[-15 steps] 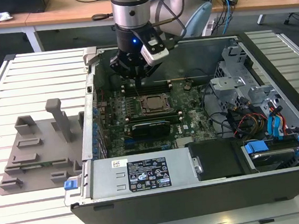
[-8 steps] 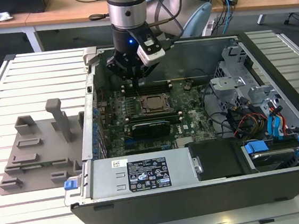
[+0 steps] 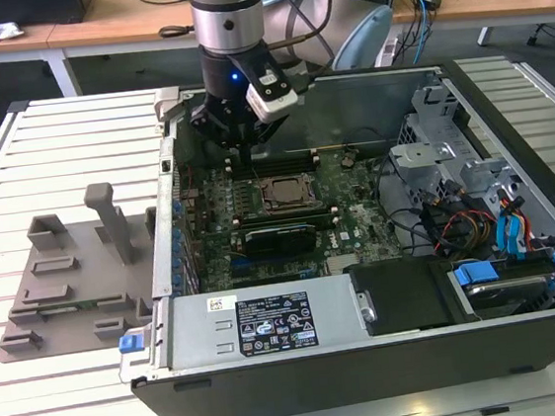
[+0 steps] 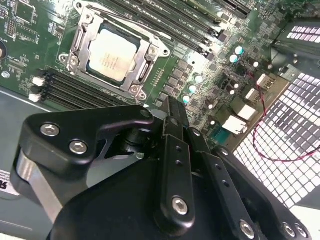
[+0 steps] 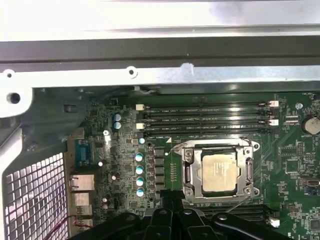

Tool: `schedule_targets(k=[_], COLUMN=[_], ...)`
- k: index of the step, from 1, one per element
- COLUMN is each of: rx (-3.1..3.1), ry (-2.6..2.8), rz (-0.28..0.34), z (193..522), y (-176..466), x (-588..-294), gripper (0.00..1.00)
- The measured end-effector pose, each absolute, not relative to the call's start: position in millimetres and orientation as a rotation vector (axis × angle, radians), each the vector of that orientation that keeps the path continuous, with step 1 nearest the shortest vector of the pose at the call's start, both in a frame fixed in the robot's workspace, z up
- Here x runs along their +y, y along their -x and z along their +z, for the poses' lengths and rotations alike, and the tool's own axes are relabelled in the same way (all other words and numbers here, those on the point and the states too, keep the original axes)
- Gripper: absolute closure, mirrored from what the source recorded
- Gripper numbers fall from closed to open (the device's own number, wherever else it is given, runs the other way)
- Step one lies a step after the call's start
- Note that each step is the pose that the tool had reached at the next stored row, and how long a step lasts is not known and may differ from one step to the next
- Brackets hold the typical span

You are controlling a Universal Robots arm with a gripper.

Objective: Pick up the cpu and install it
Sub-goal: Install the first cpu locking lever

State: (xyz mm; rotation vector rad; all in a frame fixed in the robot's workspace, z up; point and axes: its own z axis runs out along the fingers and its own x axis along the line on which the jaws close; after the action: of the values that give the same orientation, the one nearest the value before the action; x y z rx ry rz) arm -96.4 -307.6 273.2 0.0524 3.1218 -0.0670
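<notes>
**CPU seated, pincer above the board**

Hanging over the green motherboard (image 3: pixel 287 202), the gripper (image 3: pixel 242 157) has its black fingers (image 4: pixel 172 122) pressed together, grasping nothing. The cpu (image 5: pixel 218 172), a flat square with a dull silver top, lies inside the metal socket frame (image 5: pixel 187 170). The gripper's bulky body hides the board beneath it in both wrist views.

The arm's grey cylindrical metal wrist segment (image 3: pixel 226 10) ends in a silver band above a black collar bearing a small lit blue indicator (image 3: pixel 234 76). A white box-shaped module with a dark face (image 3: pixel 272 93) is fixed at the collar's side. Below it sits the black gripper (image 4: pixel 172 117), built of matte black linkage bars (image 4: pixel 75 137) joined by silver hex-socket screws (image 4: pixel 78 146), with a silver-grey metal part between the links.
</notes>
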Motion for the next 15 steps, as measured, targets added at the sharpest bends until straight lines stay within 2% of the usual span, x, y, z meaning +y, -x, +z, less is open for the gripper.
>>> schedule_targets(k=[11,15], rx=[3.122,3.122], ry=[-0.053,-0.034], rz=[-0.062,-0.061], z=[267.2,258.7], y=[109.5,108.9], x=[-291.1,-273.9], gripper=[0.89,0.89])
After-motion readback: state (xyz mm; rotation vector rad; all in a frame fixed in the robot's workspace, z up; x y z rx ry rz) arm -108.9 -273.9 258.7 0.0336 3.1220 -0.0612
